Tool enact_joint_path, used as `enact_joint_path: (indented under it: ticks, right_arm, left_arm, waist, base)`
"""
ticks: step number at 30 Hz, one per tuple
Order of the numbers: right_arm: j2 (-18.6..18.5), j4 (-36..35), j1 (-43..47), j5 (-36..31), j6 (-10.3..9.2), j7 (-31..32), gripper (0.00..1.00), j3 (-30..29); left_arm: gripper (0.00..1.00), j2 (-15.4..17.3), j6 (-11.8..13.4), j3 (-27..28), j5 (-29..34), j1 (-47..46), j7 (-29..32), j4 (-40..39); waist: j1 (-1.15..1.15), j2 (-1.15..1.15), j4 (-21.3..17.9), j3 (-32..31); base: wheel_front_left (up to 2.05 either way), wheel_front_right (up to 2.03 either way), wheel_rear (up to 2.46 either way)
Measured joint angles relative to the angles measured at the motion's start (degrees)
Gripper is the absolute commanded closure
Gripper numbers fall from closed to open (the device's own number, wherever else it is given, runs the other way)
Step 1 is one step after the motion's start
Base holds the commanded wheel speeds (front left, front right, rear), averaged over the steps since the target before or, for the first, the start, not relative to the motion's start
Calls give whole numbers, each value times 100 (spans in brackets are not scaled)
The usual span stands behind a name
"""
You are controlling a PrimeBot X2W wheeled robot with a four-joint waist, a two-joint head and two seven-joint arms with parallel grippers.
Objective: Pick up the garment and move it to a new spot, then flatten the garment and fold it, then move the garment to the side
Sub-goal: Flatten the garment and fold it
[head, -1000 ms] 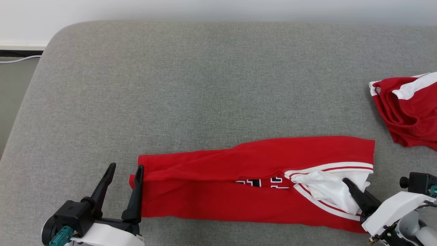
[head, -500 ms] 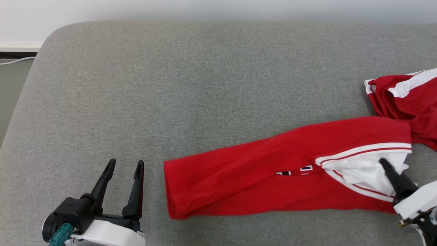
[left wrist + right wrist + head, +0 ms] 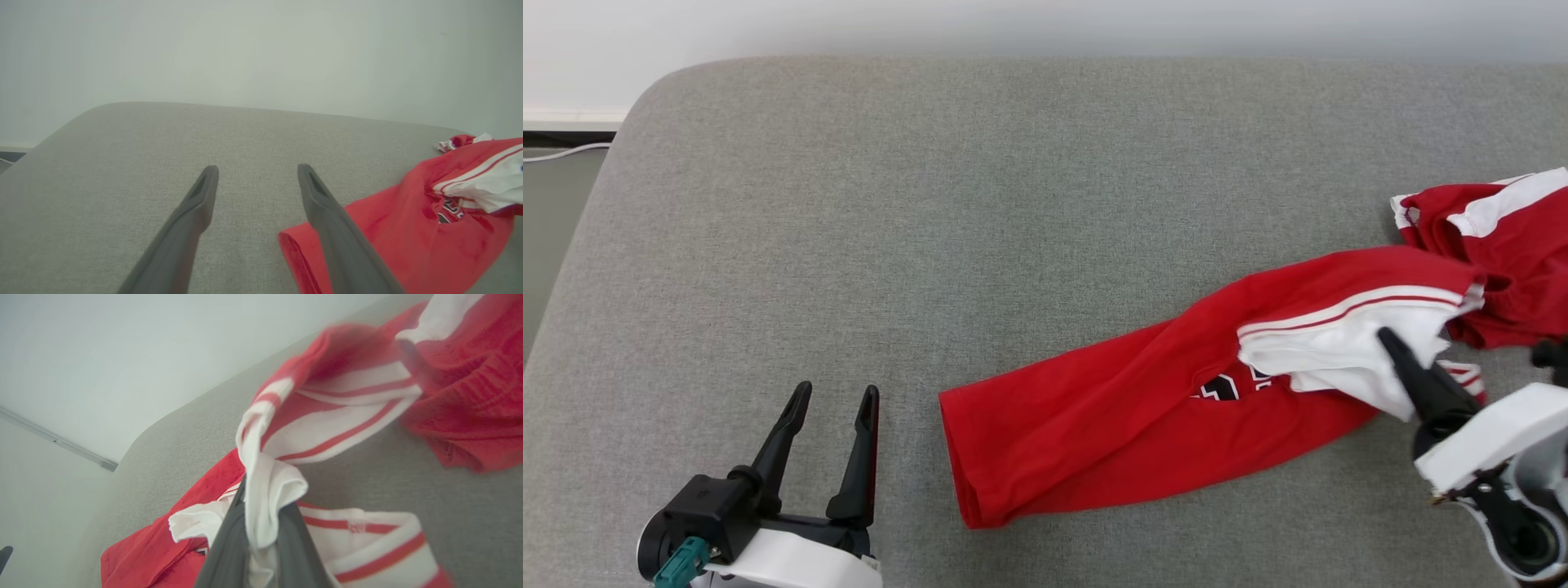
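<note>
Your folded red garment [image 3: 1111, 416] lies on the right of the grey padded surface [image 3: 931, 204], its white-striped end pinched in the right claw [image 3: 1387, 339]. It touches a second red garment [image 3: 1515, 245], so both may tangle and the fold may open. The left claw [image 3: 838, 389] stands wide, empty.

Light fell soft and even over the grey surface [image 3: 1013, 204], bright and without glare, and I saw only faint shadows right out to its far edge. My head view was sharp. The left wrist view looked hazy and washed out, the left gripper [image 3: 258, 168] soft-edged. In the right wrist view the garment [image 3: 335, 428] smeared with motion blur.
</note>
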Motion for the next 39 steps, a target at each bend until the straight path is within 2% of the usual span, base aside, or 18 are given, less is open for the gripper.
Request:
enact_joint_path:
  ticks: [10, 14, 21, 32, 39]
  right_arm:
    - [1193, -1110, 169, -1493, -1, 1209, 100, -7]
    - [1613, -1438, 293, -1868, -1, 1723, 100, 148]
    - [2221, -1301, 306, -2285, -1, 2171, 100, 458]
    - [2502, -331, -27, -2413, -1, 2062, 100, 1028]
    - [2519, 90, -388, -2026, -1, 1655, 100, 1659]
  left_arm:
    - [0, -53, -8, -85, -1, -41, -2, 18]
    - [0, -93, -10, -116, -47, -96, -9, 43]
    - [0, -146, -109, -205, -66, -116, -11, 105]
    - [0, -225, -207, -309, -97, -218, -51, 258]
    - [0, -281, -255, -339, -97, -247, -54, 328]
  waist:
    - [0, 0, 84, -31]
    - [0, 0, 140, -67]
    - [0, 0, 333, -82]
    - [0, 0, 622, -95]
    - [0, 0, 626, -31]
  base:
    - [0, 0, 0]
    - [0, 0, 0]
    - [0, 0, 0]
    - [0, 0, 0]
    - [0, 0, 0]
